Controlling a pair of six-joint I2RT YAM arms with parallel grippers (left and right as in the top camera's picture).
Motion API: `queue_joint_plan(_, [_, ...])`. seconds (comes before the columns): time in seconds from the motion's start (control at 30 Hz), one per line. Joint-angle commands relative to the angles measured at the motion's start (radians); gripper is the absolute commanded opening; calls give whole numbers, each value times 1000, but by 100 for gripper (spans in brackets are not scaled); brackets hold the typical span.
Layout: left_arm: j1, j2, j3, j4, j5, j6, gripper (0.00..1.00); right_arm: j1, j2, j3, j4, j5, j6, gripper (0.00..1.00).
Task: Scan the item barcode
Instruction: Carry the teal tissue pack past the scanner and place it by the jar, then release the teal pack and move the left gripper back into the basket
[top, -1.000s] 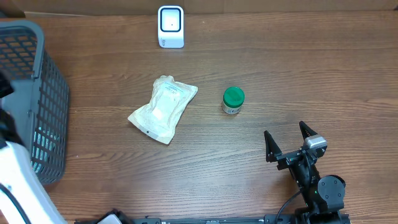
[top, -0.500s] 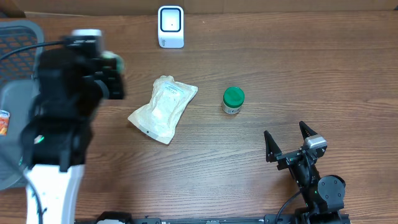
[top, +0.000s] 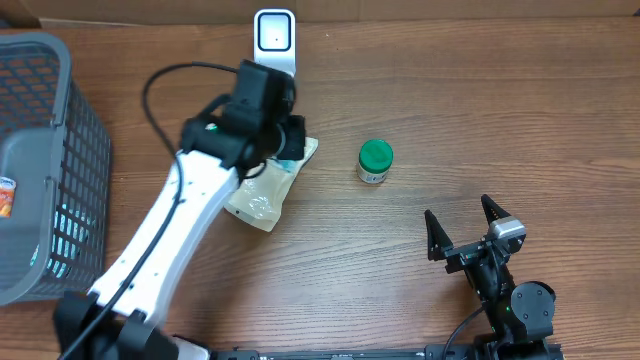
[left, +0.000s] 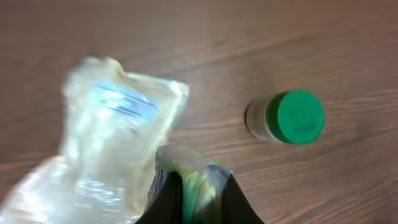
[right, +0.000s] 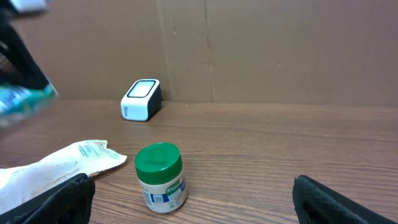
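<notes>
- Swung right from over the basket (top: 50, 150), the left arm (top: 190, 210) now hangs above the white pouch (top: 262, 185), just near of the scanner (top: 274, 42).
- Left gripper (left: 198, 186) is clamped tight on a small green-and-clear packet (left: 186, 167), over the pouch's right edge, left of the green-lidded jar (top: 375, 160).
- Right gripper (top: 457, 212) sits at near right, jaws spread wide, holding nothing.

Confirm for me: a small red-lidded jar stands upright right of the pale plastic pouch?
No: the lid is green, as the overhead view shows. The small jar does stand upright right of the pale plastic pouch.
</notes>
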Motion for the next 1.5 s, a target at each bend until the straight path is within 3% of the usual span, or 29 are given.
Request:
queue_joint_plan(0.0, [-46,60,8,21,21,-100,4,-4,-12,-10,4,1,-1,100])
queue_joint_plan(0.2, [-109,135,8,63,19,-104,4,-4,-12,-10,4,1,-1,100])
queue_joint_plan(0.6, [-188,337,8,121,-40,-234,4,-4,-12,-10,4,1,-1,100])
queue_joint_plan(0.63, [-190,352,8,128,-40,-234,9,-4,-12,-10,4,1,-1,100])
queue_joint_plan(0.73, [-192,367,8,139,-19,-233,54,-4,-12,-10,4,1,-1,100])
queue_joint_plan(0.8, [-192,363,9,156,-6,-230,75,-4,-12,-10,4,1,-1,100])
queue_joint_plan(0.87, [-191,353,23,163,-5,-226,88,-4,-11,-10,4,1,-1,100])
queue_joint_plan(1.1, [-164,281,231,-14,-14,-103,100,-4,-12,-10,4,1,-1,100])
queue_joint_plan(1.3, [-99,192,483,-227,-17,60,99,-4,-12,-10,4,1,-1,100])
queue_joint_plan(1.47, [53,110,630,-381,-18,113,100,-4,-12,-10,4,1,-1,100])
